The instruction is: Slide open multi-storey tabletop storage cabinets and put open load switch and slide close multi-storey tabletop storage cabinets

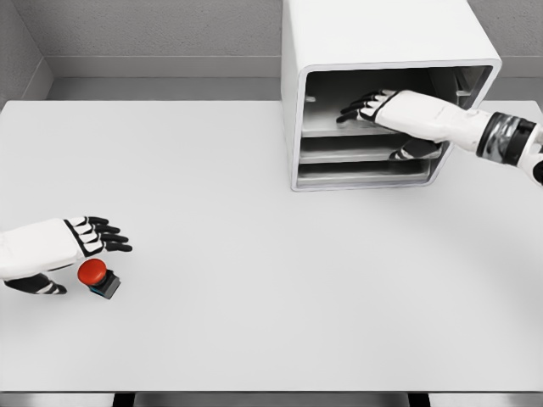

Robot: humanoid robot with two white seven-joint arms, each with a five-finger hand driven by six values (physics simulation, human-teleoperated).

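Inside the cabinet's open front, the right hand (399, 114) lies flat with its fingers (356, 108) stretched out toward the left wall, holding nothing; its thumb hangs below, over the edge of a lower drawer. Its arm enters from the right edge of the picture and crosses the cabinet's right rim. The white storage cabinet (373, 34) stands at the far side of the table, right of the middle, and shows 3 drawer levels (356, 174) stacked in its mouth, their front edges close to the cabinet's lower lip.

At the near left, the left hand (64, 246) rests low over the table with its fingers straight and slightly spread, gripping nothing. The load switch (97, 277), a red button on a dark base, sits just under and in front of that hand, beside its thumb; whether they touch cannot be told.

Between the 2 hands the white table (271, 280) runs bare across its middle and to its near edge.
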